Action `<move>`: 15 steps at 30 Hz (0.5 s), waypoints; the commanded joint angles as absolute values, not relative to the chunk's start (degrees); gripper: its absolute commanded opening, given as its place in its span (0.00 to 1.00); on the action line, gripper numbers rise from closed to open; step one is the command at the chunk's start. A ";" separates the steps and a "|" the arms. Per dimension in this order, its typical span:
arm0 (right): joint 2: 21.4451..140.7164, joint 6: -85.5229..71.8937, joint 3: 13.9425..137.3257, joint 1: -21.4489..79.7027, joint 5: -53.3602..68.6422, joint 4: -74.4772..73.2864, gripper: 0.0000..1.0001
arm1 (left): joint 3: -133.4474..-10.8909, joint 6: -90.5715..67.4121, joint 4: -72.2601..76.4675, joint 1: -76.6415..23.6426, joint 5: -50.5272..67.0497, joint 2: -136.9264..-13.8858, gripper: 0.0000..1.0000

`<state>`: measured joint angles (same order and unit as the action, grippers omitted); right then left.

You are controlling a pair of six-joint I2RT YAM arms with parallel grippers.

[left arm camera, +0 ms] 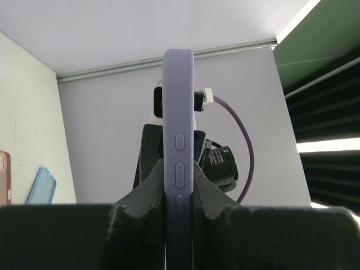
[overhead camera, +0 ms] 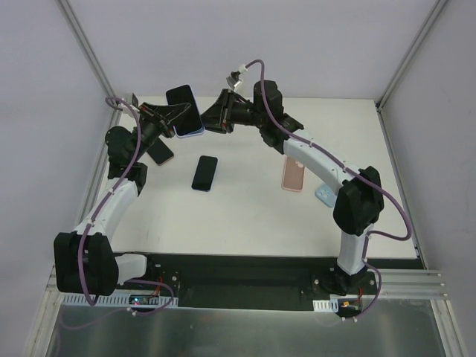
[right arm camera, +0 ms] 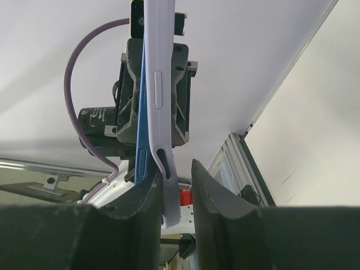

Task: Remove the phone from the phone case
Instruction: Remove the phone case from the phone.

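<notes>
A phone in a lavender case [overhead camera: 186, 110] is held up above the back of the table between the two arms. My left gripper [overhead camera: 172, 119] is shut on it; in the left wrist view the case [left arm camera: 179, 129] stands edge-on, pinched between both fingers of that gripper [left arm camera: 179, 180]. In the right wrist view the case [right arm camera: 157, 84] has bent away from the blue phone [right arm camera: 140, 129] at its lower corner. My right gripper [right arm camera: 175, 180] straddles that corner. Its left finger touches the case, while a gap separates the right finger from it.
On the table lie a black phone [overhead camera: 204, 172], a pink case [overhead camera: 293, 176], a light blue case [overhead camera: 325, 195] and a dark phone [overhead camera: 160, 152] under the left arm. Walls enclose the table on the left, back and right.
</notes>
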<state>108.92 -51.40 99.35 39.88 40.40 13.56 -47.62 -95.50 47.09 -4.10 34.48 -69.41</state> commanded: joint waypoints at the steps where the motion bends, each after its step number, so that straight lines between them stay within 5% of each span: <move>1: 114.17 -43.25 104.05 43.94 33.57 9.42 0.26 | -49.92 -99.05 63.02 -12.83 58.80 -67.06 0.00; 6: 115.40 -39.12 108.46 44.74 33.14 3.17 0.25 | -50.27 -97.47 62.32 -16.34 57.57 -68.55 0.00; 11: 112.43 -37.53 104.35 44.56 31.65 2.81 0.01 | -50.36 -95.81 61.09 -17.75 57.65 -69.52 0.00; 15: 106.19 -35.07 95.47 43.51 28.31 3.16 0.01 | -50.54 -91.51 55.30 -17.75 58.44 -68.56 0.02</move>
